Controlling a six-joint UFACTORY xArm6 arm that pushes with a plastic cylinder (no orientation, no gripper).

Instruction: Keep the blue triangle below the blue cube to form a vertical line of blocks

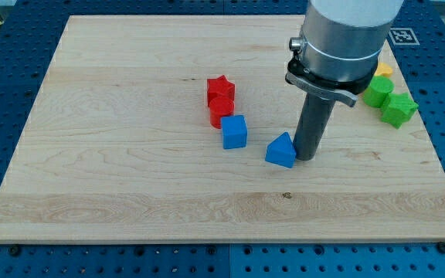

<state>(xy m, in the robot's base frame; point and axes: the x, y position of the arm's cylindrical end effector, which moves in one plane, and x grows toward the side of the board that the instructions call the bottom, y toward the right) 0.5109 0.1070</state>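
- My tip (306,157) sits on the bench (130,193), touching or just beside the right face of the blue triangle (281,150).
- End effector is a bare rod: nothing to open or close, nothing held, it only pushes.
- Blue cube (235,132) is to the tip's left and slightly toward the view's top, past the triangle, a small gap between the two blues.
- Red star (221,89) and the red block (220,111) under it stack toward the view's top from the cube, well left of my tip; the red block looks to be touching the cube's top corner.
- Green blocks (378,91) (398,109) and a yellow piece (382,70) lie to the tip's right and up, near the bench's right edge, partly hidden by the arm.
- Step in hand, my read: triangle must go left and a bit down to land straight under the cube.
- Doing it well: push from the right side as now, but a straight left push would likely end beside the cube, not below. I'd work around to the triangle's upper right and drive it down-left, short strokes, since the sloped faces may make it spin off the tip.
- Keep the stroke off the cube so the column doesn't shift.
- Room: wide bare wood below and left of the tip, bottom edge well away. No crowding on the target spot.
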